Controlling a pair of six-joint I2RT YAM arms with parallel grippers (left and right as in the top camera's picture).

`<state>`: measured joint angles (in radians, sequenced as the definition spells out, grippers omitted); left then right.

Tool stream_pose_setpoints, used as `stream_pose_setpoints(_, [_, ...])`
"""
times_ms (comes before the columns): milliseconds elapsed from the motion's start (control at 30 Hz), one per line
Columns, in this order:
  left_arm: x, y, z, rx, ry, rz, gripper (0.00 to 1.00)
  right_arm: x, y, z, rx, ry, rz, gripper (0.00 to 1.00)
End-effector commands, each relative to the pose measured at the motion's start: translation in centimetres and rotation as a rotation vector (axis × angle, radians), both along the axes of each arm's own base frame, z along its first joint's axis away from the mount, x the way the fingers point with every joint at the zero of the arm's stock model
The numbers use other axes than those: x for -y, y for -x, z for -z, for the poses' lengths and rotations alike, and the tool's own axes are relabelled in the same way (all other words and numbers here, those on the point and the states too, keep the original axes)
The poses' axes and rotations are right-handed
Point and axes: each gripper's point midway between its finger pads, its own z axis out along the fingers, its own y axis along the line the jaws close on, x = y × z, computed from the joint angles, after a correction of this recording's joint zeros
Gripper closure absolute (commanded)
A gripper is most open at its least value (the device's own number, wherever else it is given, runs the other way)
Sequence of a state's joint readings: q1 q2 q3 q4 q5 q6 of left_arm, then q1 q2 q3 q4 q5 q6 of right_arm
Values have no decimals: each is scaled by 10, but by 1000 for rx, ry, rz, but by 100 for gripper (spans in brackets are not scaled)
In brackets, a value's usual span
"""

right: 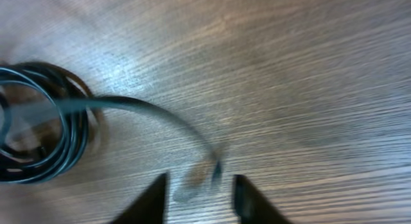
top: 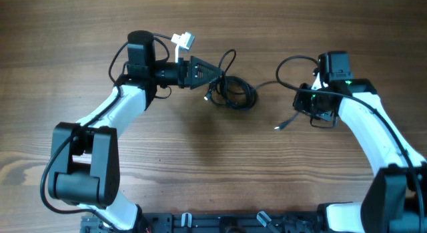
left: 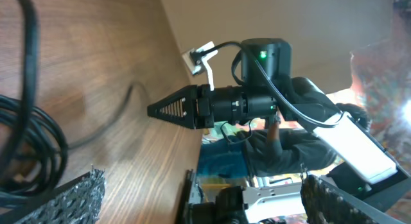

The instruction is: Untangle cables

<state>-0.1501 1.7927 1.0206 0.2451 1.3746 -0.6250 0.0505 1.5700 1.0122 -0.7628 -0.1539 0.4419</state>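
The cables are thin black cords. A coiled, knotted bundle (top: 233,93) lies mid-table, and a loose strand runs right from it to a small plug (top: 280,126). My left gripper (top: 212,77) points right, its tip at the bundle's left edge. In the left wrist view its jaws (left: 199,179) are wide open and empty, with the coils (left: 26,147) at the far left. My right gripper (top: 308,113) is just right of the loose plug. In the right wrist view its open fingers (right: 200,179) flank the blurred plug (right: 215,167), with the coil (right: 38,121) at the left.
A white-mounted camera is fixed to the left arm's wrist. Thick black robot wires loop by the right wrist (top: 293,66). The other arm's pointed gripper (left: 173,110) shows in the left wrist view. A black rail (top: 220,223) runs along the front edge.
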Motion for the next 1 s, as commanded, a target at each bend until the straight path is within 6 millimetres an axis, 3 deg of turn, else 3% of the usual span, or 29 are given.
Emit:
stream_pose_setpoints(0, [-15,-22,16,86,-87,-115,0,-16,5,7,-23,-75,-99,21])
stream_pose_setpoints(33, [-22,-31,30,63,-149,-181,0,-16,5,3,-27,-74,-102,7])
stream_pose_setpoints(67, [-26,-36,40,47,-198,-224,0,-17,4,0,-25,-74,-117,2])
stream_pose_setpoints(167, [-30,-41,62,43,-315,-288,0,-20,-6,-22,7,-85,-150,0])
stream_pose_setpoints(267, [-7,-37,60,158,-332,-237,0,-27,-22,-45,65,-119,-163,1])
stream_pose_setpoints(400, [1,-51,89,195,-548,-369,1,-38,-34,-54,122,-175,-182,1])
stream_pose_setpoints(433, [4,-53,94,208,-594,-393,5,-38,-34,-54,124,-175,-182,1])
stream_pose_setpoints(500, [9,-54,100,229,-656,-429,23,-38,-35,-54,126,-175,-182,1])
stream_pose_setpoints(533, [13,-54,101,248,-683,-445,43,-38,-35,-54,127,-175,-183,2])
stream_pose_setpoints(633, [22,-55,100,284,-701,-462,53,-40,-36,-55,133,-181,-189,3])
stream_pose_setpoints(667, [22,-56,99,289,-700,-468,62,-44,-37,-57,143,-206,-199,3])
stream_pose_setpoints(700, [23,-56,98,277,-692,-477,74,-50,-39,-61,164,-237,-223,5])
stream_pose_setpoints(733, [22,-57,97,256,-684,-490,92,-60,-43,-68,206,-277,-278,6])
stream_pose_setpoints(833, [25,-56,89,153,-597,-509,96,-96,-53,-102,375,-466,-468,8])
stream_pose_setpoints(967, [46,-43,49,147,-376,-366,96,-105,-59,-113,431,-510,-496,15])
